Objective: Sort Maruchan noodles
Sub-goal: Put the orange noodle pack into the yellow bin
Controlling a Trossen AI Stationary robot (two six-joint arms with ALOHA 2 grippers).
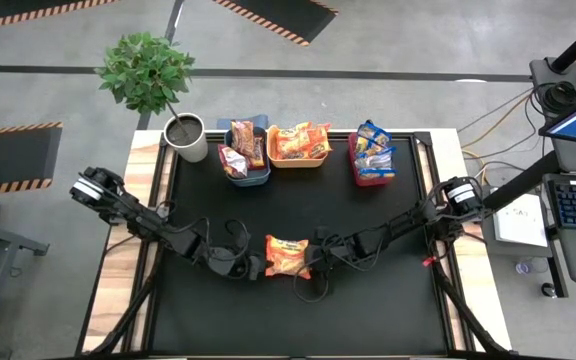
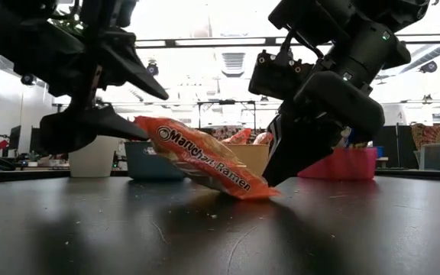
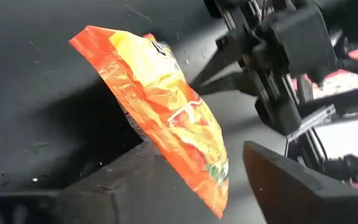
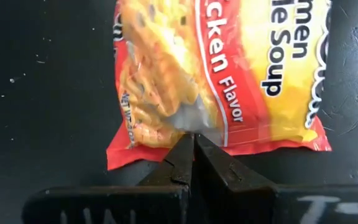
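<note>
Low view, crinkly glossy orange flat packet (image 2: 205, 162), matte black table (image 2: 220, 229)

Orange noodle packet (image 1: 288, 256) sits mid-desk near the front, tilted: one edge down on the black mat, the other raised. Chicken flavor print faces up. Other packets are sorted at the back: dark red (image 1: 242, 138), orange (image 1: 299, 141), blue (image 1: 373, 150), each group bunched together.
</note>
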